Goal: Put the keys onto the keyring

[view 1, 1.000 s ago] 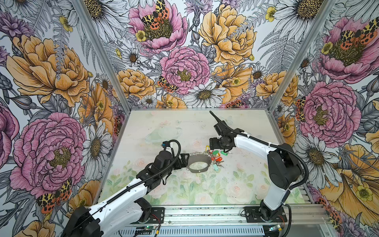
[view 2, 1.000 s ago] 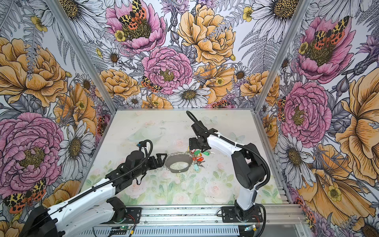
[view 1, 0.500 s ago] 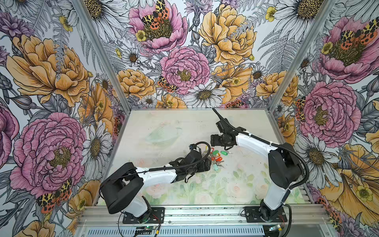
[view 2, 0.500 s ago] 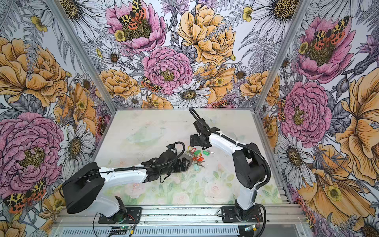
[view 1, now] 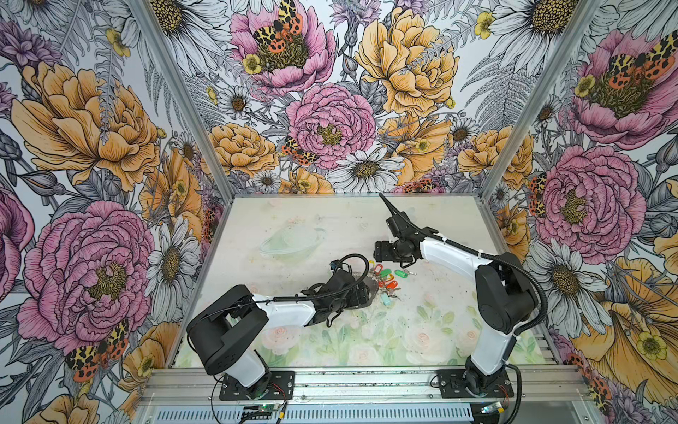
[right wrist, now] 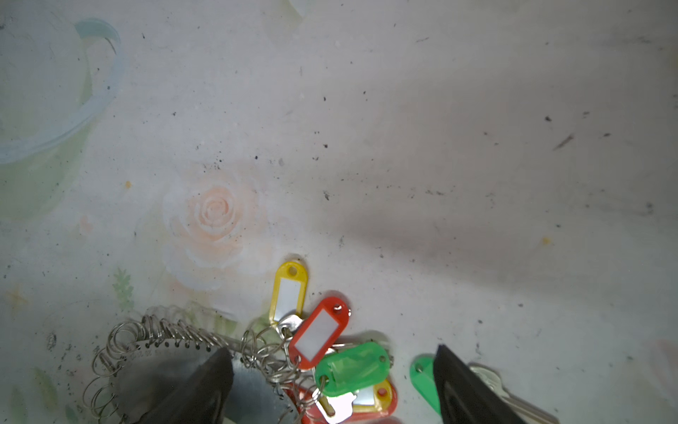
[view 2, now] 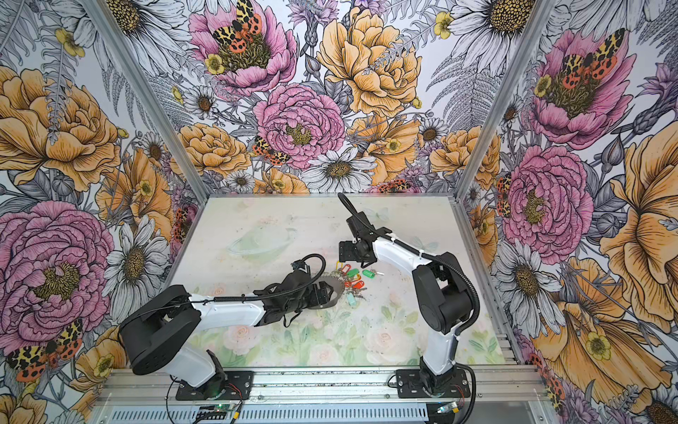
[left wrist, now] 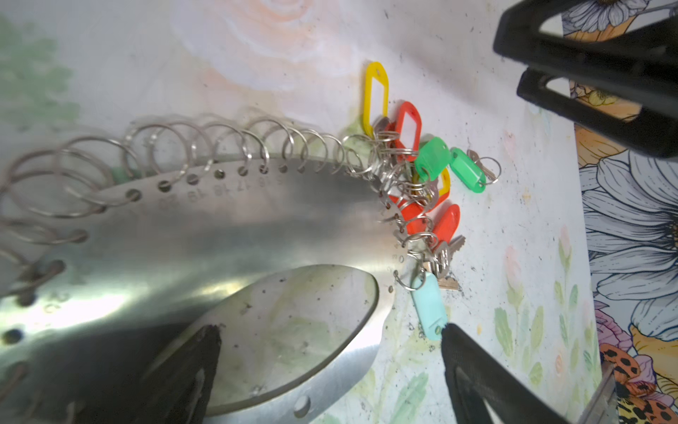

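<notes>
The keyring [view 1: 372, 287] [view 2: 333, 290], a flat grey metal hoop fringed with small silver rings, lies mid-table. Several keys [view 1: 386, 279] [left wrist: 411, 172] [right wrist: 318, 336] with red, yellow, green and teal tags bunch at its right edge. A loose green-tagged key [view 1: 401, 272] [left wrist: 467, 169] [right wrist: 422, 380] lies just to the right of them. My left gripper [view 1: 361, 293] [left wrist: 330, 330] stands open astride the hoop's [left wrist: 220, 227] rim, one finger over the hole and the other beside the teal tag [left wrist: 427, 308]. Above the bunch hovers my right gripper [view 1: 381, 252] [right wrist: 332, 350], open and empty.
The table is covered by a pale floral mat [view 1: 403, 330]. Flower-printed walls close it in on three sides, and an aluminium rail [view 1: 367, 378] with both arm bases runs along the front. My right gripper [left wrist: 594, 73] hangs close over the left gripper's working spot.
The left arm has folded low and its gripper has slid right, from beside the keyring to over its rim. The right gripper has barely moved.
</notes>
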`<state>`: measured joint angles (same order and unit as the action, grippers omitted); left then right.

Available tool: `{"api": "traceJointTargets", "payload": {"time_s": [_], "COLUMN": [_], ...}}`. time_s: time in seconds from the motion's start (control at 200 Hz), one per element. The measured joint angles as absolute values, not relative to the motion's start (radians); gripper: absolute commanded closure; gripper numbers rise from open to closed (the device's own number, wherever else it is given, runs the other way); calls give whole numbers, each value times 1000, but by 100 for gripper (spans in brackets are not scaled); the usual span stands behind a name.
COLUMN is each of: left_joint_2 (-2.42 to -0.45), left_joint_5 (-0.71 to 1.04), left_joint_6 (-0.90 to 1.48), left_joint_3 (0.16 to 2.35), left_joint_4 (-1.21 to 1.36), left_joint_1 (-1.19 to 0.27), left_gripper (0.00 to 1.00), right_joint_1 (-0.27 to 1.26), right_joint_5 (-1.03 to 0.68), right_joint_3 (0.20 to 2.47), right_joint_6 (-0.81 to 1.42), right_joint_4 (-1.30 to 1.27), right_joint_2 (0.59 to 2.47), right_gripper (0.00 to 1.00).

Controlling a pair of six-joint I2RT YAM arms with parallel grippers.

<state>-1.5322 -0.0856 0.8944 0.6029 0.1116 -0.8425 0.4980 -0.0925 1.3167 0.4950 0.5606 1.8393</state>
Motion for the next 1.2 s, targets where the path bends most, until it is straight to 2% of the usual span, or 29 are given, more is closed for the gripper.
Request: {"api": "traceJointTargets", "payload": {"time_s": [0.43,0.606,0.761,0.961,1.201], "left_joint_2": [-1333,-1220,-1128,-1090,-1125], "left_joint_5": [-89,-89,-89,-54,-27], "left_joint_6": [872,853,810,756,724], "left_joint_3": [448,391,364,364,374], "left_joint_4": [51,-25,-112,-143,-136], "left_joint_1": [-699,-639,-544,-414,-385], "left_gripper": [3,2,1,1,2], "right_joint_1": [618,646,659,696,816], "right_joint_5": [-197,-223,-234,-234,-240], "right_joint_3": [1528,1548,1510,1353,1196], "right_joint_6": [487,492,502,517,561], "right_joint_4": [500,495,471,424,389], "right_joint_2": [2066,2122,2119,2015,1906], "right_gripper": [15,16,19,24,29]}}
